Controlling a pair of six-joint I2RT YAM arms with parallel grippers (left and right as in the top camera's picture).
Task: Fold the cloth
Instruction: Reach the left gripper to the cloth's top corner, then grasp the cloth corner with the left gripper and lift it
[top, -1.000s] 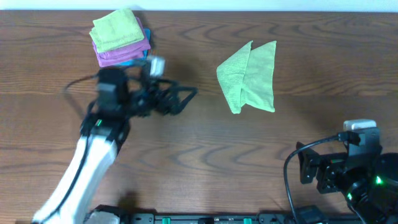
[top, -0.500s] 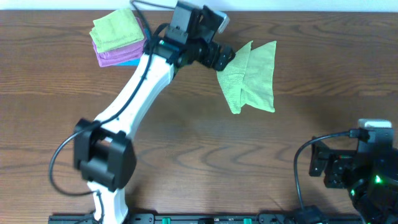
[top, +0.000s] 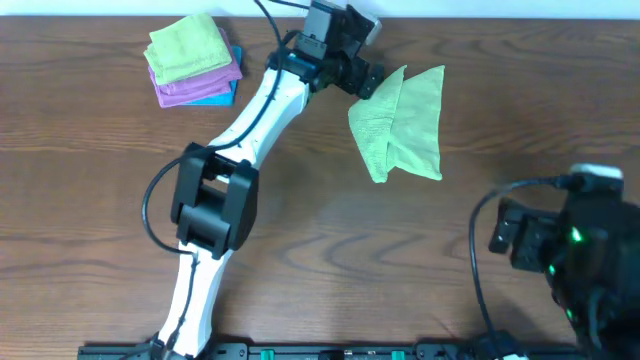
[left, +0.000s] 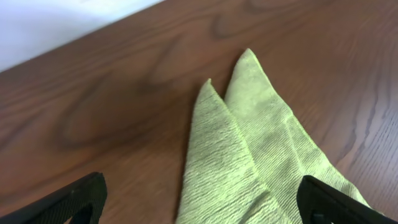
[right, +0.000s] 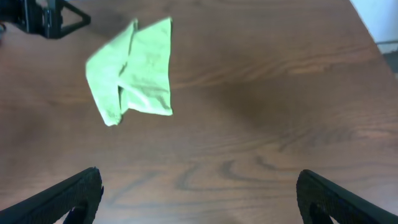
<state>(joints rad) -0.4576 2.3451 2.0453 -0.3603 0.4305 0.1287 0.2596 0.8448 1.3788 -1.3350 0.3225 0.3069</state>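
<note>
A light green cloth (top: 400, 122) lies crumpled on the wooden table at the back centre-right, two pointed corners toward the far edge. It shows in the left wrist view (left: 249, 162) and the right wrist view (right: 134, 65). My left gripper (top: 368, 78) is open at the cloth's upper left corner, its fingers (left: 202, 202) hovering above the table beside the cloth without holding it. My right gripper (top: 545, 250) is open and empty at the front right, far from the cloth; its fingers (right: 199, 199) hover over bare wood.
A stack of folded cloths (top: 192, 60), green on purple on blue, sits at the back left. The table's far edge (left: 74, 31) is just beyond the cloth. The table's right edge (right: 373, 37) shows in the right wrist view.
My left arm swung from the left-middle of the table up and right to the cloth's upper left corner. My right arm shifted slightly at the front right.
</note>
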